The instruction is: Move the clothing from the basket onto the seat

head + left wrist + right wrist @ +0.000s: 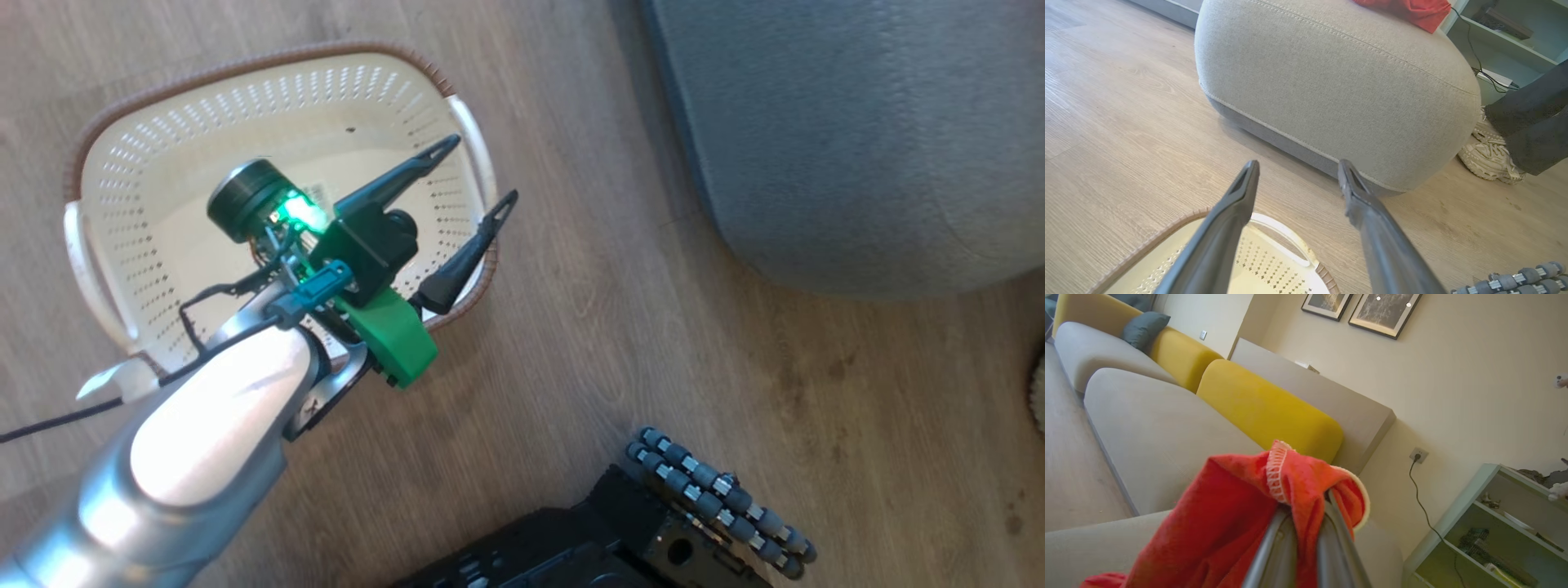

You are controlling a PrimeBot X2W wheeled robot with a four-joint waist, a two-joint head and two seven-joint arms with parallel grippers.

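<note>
The cream basket (155,188) stands on the wood floor at the left, with nothing red inside it. My left gripper (482,170) hovers open over the basket's right side, empty. In the left wrist view the left gripper (1298,163) points over the basket's rim (1167,228) toward the grey seat (1331,81). The red clothing (1412,10) lies on top of the seat at the frame's upper edge. My right gripper (1306,506) is shut on a bunched fold of the clothing (1229,514), above the seat (1098,547). The seat (857,139) fills the upper right of the head view.
A person's pale shoes (1490,157) and dark trouser legs (1535,118) stand right of the seat. A pale green shelf unit (1494,531) and a wall cable (1421,498) are behind. A grey sofa with yellow backrests (1265,408) runs alongside. My dark base (604,539) sits near.
</note>
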